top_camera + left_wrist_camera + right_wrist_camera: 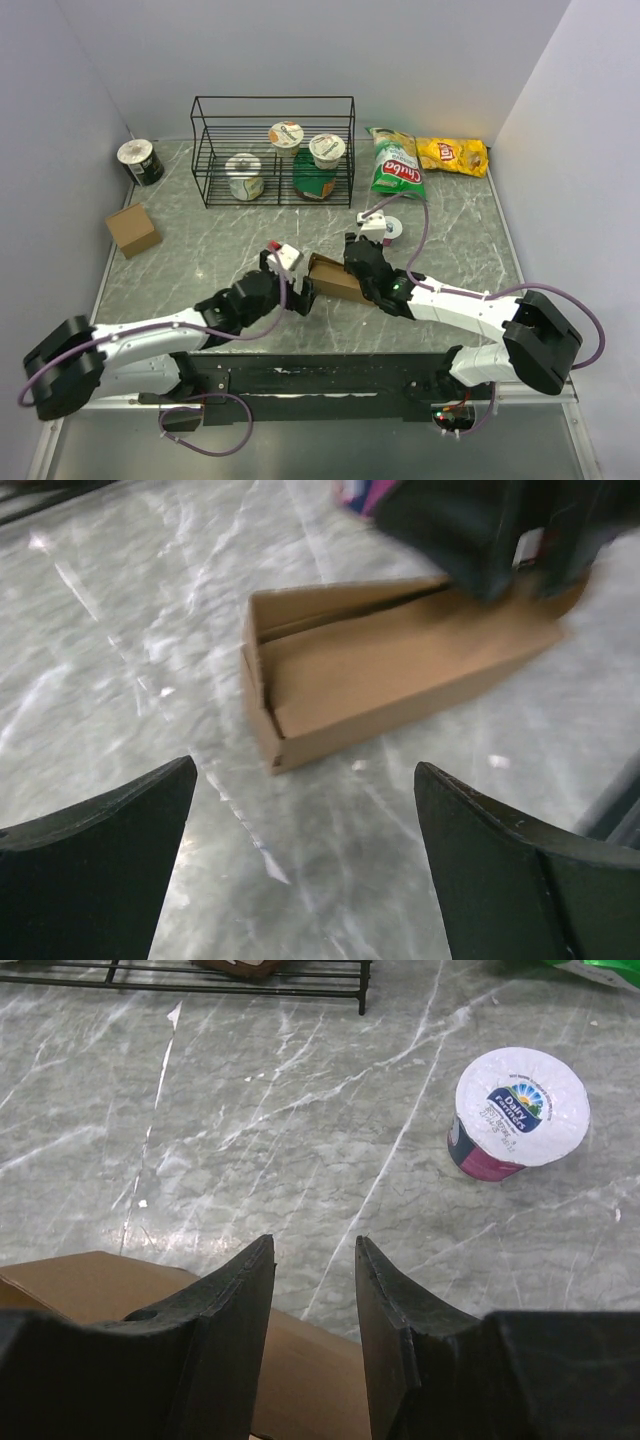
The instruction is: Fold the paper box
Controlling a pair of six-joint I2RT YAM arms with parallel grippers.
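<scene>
The paper box (335,281) is a plain brown oblong carton lying on the marble table, its open side facing up. In the left wrist view the paper box (380,685) lies just ahead of my left gripper (305,765), which is wide open and empty; from above, the left gripper (290,286) sits at the carton's left end. My right gripper (354,247) hovers over the carton's right part. In the right wrist view the right gripper (314,1240) has its jaws a little apart, holding nothing, with the carton's top (100,1280) right beneath them.
A yogurt cup (392,228) stands just beyond the right gripper and also shows in the right wrist view (520,1110). A small cube-like cardboard box (132,229) sits at the left. A wire rack (272,150) with cups, two chip bags (395,165) and a can (140,161) stand at the back.
</scene>
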